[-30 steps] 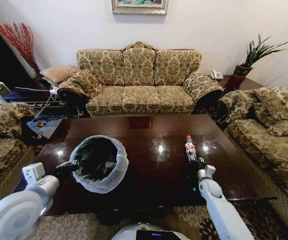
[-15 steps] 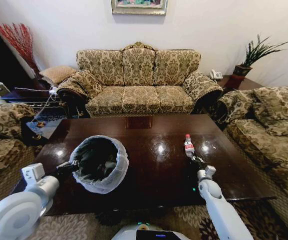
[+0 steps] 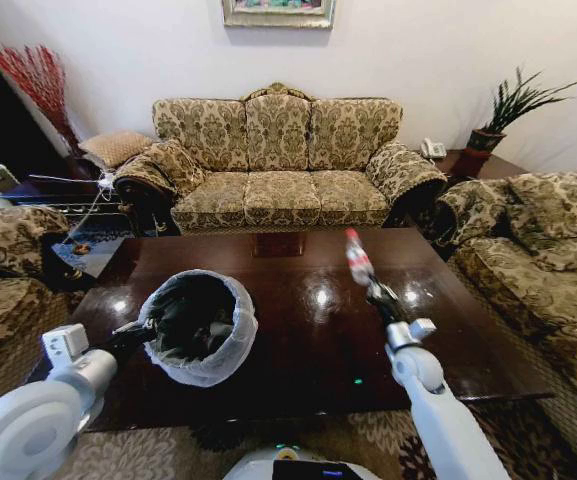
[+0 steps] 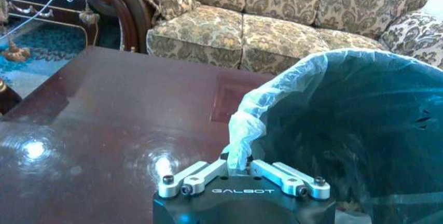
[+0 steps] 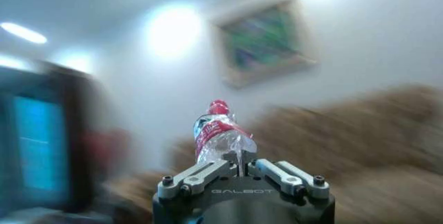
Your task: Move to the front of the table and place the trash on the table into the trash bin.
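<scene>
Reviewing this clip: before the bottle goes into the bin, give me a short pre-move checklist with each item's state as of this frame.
1. Bottle gripped by right hand: ok, fingers closed on its lower end.
2. Bottle clear of the table: ok, raised and tilted toward the bin side.
3. Trash bin held by left hand: ok, fingers pinch the rim and liner.
4. Bin mouth open toward the bottle: ok, upright with its opening facing up.
5. Bottle over the bin mouth: not ok, it is off to the bin's right.
6. Room left inside the bin: cannot tell.
</scene>
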{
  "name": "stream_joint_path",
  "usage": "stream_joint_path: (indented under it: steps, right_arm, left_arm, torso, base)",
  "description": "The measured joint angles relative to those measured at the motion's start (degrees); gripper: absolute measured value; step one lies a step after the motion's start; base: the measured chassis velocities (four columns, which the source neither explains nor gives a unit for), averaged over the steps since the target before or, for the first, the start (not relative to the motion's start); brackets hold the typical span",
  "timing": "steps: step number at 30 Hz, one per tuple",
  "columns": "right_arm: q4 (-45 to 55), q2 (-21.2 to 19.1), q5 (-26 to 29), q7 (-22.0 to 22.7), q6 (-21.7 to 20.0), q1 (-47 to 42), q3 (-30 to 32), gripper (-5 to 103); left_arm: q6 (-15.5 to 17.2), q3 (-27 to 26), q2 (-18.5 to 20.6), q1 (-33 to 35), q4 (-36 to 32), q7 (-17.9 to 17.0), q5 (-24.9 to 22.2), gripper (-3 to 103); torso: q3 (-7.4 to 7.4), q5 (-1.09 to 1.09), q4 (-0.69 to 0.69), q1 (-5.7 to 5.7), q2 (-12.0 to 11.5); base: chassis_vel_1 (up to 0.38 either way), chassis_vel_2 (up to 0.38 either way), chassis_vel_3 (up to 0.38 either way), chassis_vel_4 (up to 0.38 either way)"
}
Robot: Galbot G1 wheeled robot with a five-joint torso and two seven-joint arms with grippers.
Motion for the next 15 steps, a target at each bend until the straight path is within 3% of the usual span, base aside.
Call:
stream_joint_path:
  steps: [1, 6, 15]
  right_arm:
    - [4.3, -0.4, 0.0, -3.6, 0.0, 0.1, -3.2, 0]
    - [10.3, -2.6, 0.0, -9.0, 0.5, 1.0, -12.0, 0]
    - [9.6, -3.5, -3.7, -12.1, 1.9, 4.6, -24.9, 0]
  left_arm:
    - [0.1, -0.8, 0.4, 0.4, 0.0, -0.2, -0.6, 0]
    - [0.2, -1.4, 1.3, 0.4, 0.4, -0.4, -1.4, 0]
    - [1.1, -1.1, 2.2, -0.4, 0.3, -0.5, -2.5, 0]
  torso:
    - [0.0, 0.01, 0.0, 0.0, 0.0]
    - [0.0, 0.02, -0.01, -0.01, 0.0]
    - [0.0, 0.03, -0.01, -0.01, 0.0]
  base:
    - [0.0, 0.0, 0.0, 0.0]
    - [0.0, 0.0, 0.0, 0.0]
    - [0.0, 0.0, 0.0, 0.0]
